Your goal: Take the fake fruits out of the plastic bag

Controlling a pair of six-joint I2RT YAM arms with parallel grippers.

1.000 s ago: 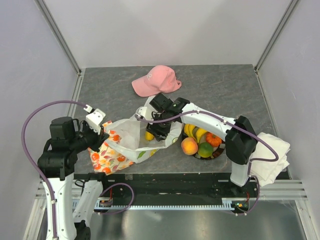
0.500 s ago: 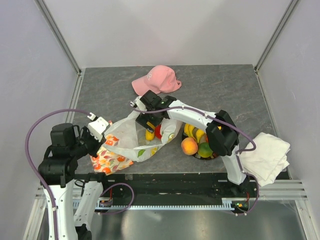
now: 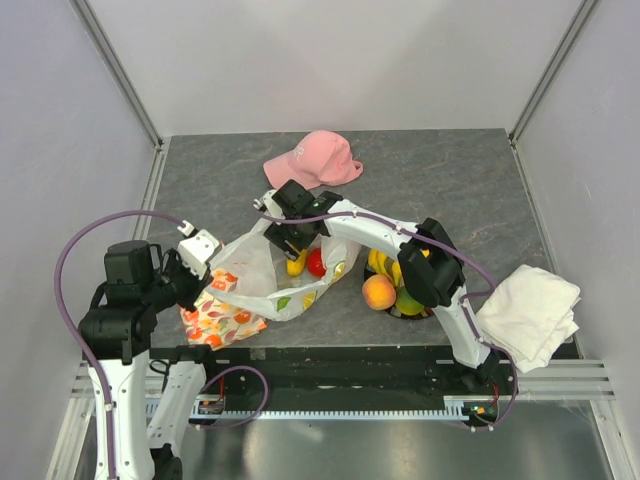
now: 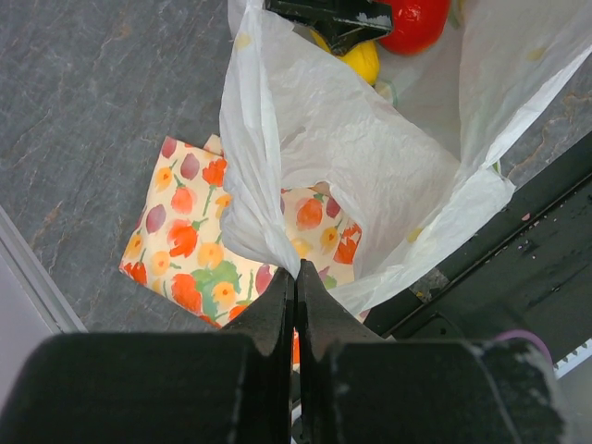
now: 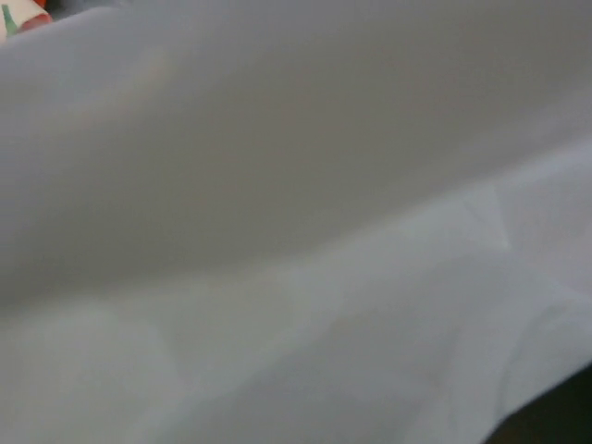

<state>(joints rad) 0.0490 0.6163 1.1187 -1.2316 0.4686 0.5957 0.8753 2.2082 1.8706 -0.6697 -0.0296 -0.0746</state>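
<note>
The white plastic bag [image 3: 262,278] lies open at the table's front, its mouth towards the left and up. My left gripper [image 4: 298,270] is shut on the bag's left edge and holds it up. My right gripper [image 3: 296,240] reaches into the bag's mouth from above, just over a yellow fruit [image 3: 297,266] and a red fruit [image 3: 316,263]. The left wrist view shows the same red fruit [image 4: 416,20] and yellow fruit [image 4: 363,61] under the right gripper's black fingers [image 4: 338,20]. The right wrist view shows only blurred white plastic [image 5: 296,222], so its jaws are hidden.
Bananas [image 3: 384,262], a peach [image 3: 378,292] and a green lime [image 3: 410,301] sit together right of the bag. A flowered cloth [image 3: 212,318] lies under the bag's left end. A pink cap [image 3: 312,160] is at the back, a white cloth [image 3: 530,312] at the right edge.
My right gripper has moved left and farther back over the bag's mouth. The red fruit has come into view beside the yellow one. The left gripper has kept its hold and shifted slightly.
</note>
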